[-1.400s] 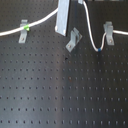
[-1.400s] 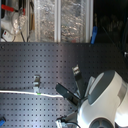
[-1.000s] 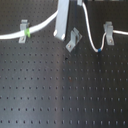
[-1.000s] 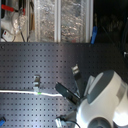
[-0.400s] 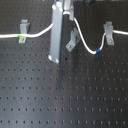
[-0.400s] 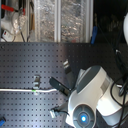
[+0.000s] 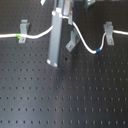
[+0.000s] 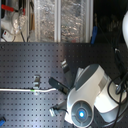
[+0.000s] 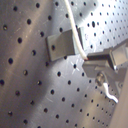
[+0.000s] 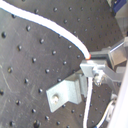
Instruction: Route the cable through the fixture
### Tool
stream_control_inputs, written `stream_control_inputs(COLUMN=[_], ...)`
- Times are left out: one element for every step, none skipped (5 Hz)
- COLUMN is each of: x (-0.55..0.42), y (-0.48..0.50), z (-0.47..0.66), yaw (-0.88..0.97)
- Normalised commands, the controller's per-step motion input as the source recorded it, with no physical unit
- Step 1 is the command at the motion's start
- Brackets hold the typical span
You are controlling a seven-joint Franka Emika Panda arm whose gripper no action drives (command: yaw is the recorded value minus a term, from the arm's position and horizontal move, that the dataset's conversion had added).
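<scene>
The cable (image 7: 37, 35) runs white across the perforated black surface (image 7: 65, 95): in the first exterior view it comes in from the first exterior view's left, carries its green band (image 7: 19, 35) at the clip (image 7: 23, 30) on that side, rises toward the end effector (image 7: 56, 61), then sags in a loop down to the blue band (image 7: 99, 50) and up to the clip (image 7: 108, 31) on the first exterior view's right. The fixture (image 7: 71, 43), the tilted grey bracket, sits just beside the end effector, between the two upright clips. In both wrist views the cable (image 10: 50, 24) meets the fingertip (image 10: 97, 67) right at the bracket (image 10: 67, 92), and the fingers appear to be pinching the cord, though the contact is small and blurred. We judge the cord is not yet seated in the bracket: in the first wrist view it runs above and past the bracket's (image 9: 62, 42) end rather than in its slot. Risks from here: the cord could ride over the lip and slip off if the descent is off line; a loose pinch could let it slide through the fingers; the fingertip could strike the bracket; a hard pull could drag the cord out of the clip on the first exterior view's right. The second exterior view shows mostly the arm (image 8: 92, 90), which hides the bracket.
</scene>
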Motion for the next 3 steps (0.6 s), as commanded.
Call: stream_control_inputs(x=[-0.157, -0.145, -0.129], y=[0.085, -0.218, -0.342], z=[0.07, 0.38, 0.37], yaw=[0.78, 0.0, -0.5])
